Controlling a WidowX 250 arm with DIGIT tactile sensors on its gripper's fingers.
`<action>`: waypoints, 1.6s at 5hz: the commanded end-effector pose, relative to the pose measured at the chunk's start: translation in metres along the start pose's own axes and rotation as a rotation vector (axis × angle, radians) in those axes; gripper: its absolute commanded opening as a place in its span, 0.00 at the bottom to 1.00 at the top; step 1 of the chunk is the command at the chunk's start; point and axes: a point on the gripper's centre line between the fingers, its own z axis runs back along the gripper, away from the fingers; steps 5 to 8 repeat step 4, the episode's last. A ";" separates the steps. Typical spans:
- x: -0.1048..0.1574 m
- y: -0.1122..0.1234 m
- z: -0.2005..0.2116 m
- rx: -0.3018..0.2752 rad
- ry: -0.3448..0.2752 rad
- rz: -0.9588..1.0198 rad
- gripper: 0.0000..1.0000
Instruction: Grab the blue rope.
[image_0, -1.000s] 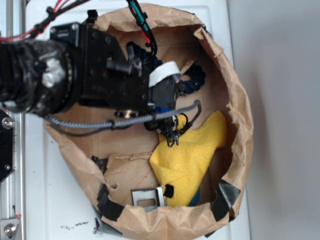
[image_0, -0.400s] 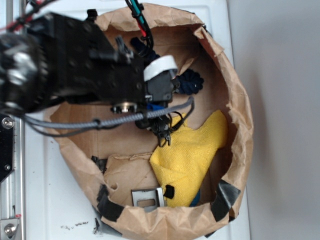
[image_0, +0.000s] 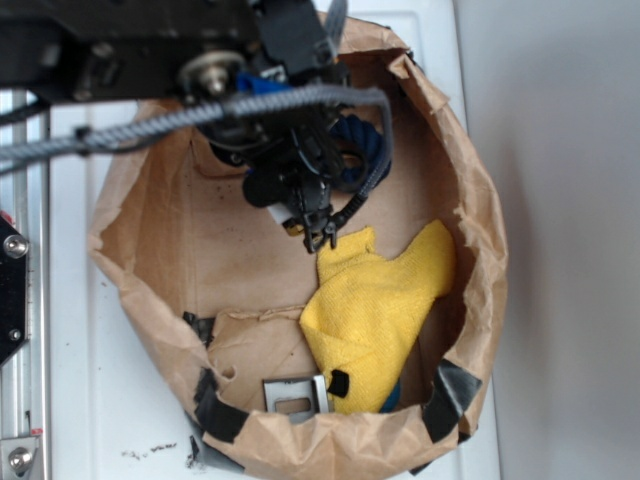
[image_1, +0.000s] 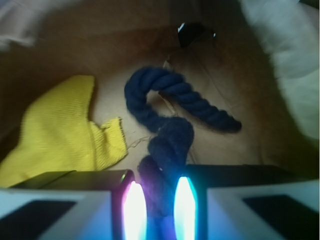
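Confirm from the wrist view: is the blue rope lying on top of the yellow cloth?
No. The blue rope rests on bare brown paper beside the yellow cloth, one end running between the fingers of the gripper.

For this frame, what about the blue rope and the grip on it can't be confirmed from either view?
- Exterior: most of the blue rope is covered by the arm and the grey cable; only a dark loop shows.
- Exterior: the gripper fingertips are too small and dark to read.
- Wrist: the rope's near end runs between the fingers and off the bottom edge, with glare there.
- The yellow cloth is cut off at the left in the wrist view.
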 end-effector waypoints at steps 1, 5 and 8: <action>-0.017 -0.033 0.064 0.115 -0.154 -0.011 0.00; -0.031 -0.082 0.058 0.162 -0.157 -0.130 0.00; -0.031 -0.082 0.058 0.162 -0.157 -0.130 0.00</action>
